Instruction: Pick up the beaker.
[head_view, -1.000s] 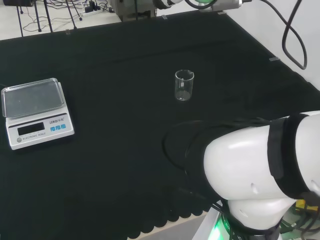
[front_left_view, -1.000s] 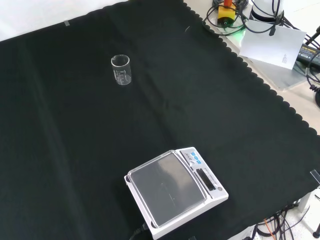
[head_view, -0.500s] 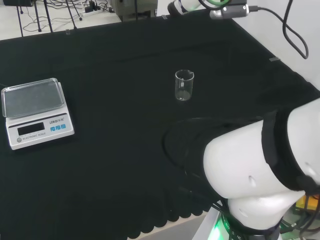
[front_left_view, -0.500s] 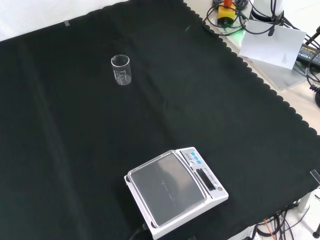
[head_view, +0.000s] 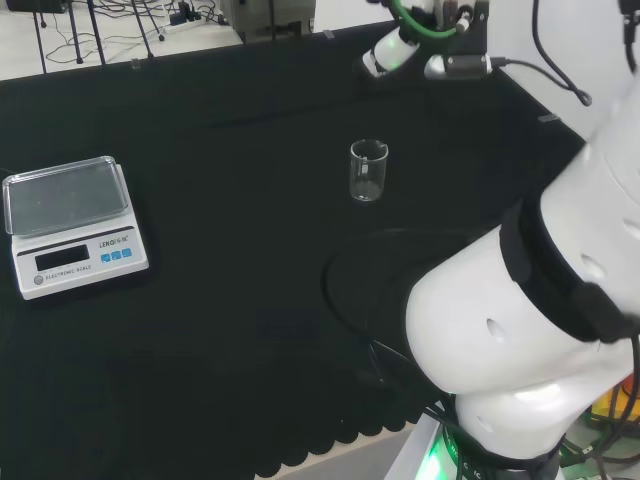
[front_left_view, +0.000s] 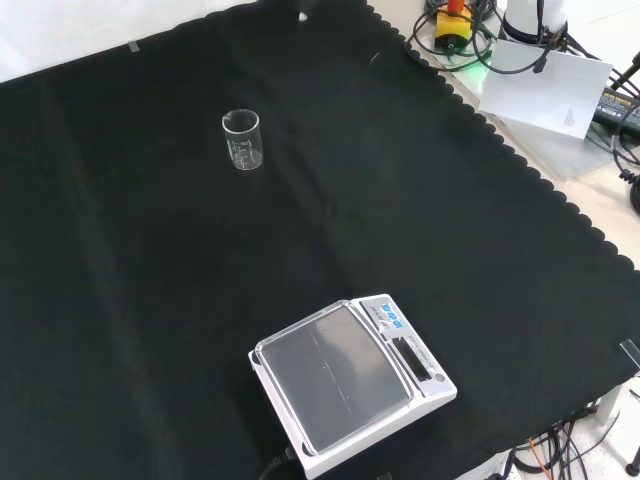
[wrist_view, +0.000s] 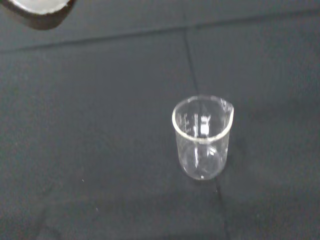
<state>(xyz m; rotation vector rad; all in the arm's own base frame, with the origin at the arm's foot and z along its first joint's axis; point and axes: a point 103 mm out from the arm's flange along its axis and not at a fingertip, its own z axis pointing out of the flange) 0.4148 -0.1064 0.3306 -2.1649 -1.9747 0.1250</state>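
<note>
Lab: glass beaker (head_view: 368, 171), digital scale (head_view: 72, 228), black-clothed bench (front_left_view: 150, 300).

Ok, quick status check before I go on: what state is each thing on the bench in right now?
beaker: upright on the black cloth, looks empty, nothing touching it.
scale: flat on the cloth with its clear cover on, pan bare, well apart from the beaker.
hand: in the air beyond the beaker in the head view, holding nothing; whether its fingers are straight or curled I cannot tell.
</note>
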